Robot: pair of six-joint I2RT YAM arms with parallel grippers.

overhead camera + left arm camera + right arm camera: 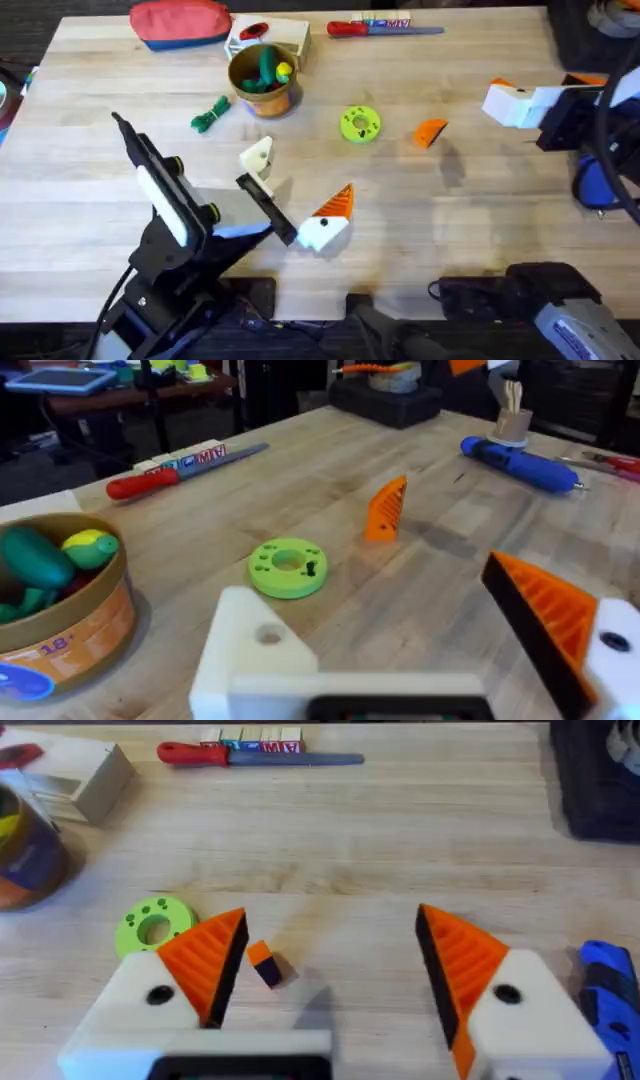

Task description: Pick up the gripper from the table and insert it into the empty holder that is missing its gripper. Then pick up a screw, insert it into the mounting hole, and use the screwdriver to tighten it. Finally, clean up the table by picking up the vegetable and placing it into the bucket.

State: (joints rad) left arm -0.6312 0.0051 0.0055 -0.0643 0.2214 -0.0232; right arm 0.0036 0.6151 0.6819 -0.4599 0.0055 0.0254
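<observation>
Loose orange pad (265, 963) on the bare table (400, 840), between and just beyond the right gripper's (330, 970) wide-apart fingers, untouched. Left gripper (400, 660) also spread, one finger lacking its pad, well short of it.

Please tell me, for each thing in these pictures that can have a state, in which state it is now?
gripper: loose on the table, not held.
holder: bare, no orange pad fitted.
screwdriver: lying on the table, not held.
vegetable: inside the bucket.
bucket: upright, toys inside.
left gripper: open, empty.
right gripper: open, empty.
</observation>
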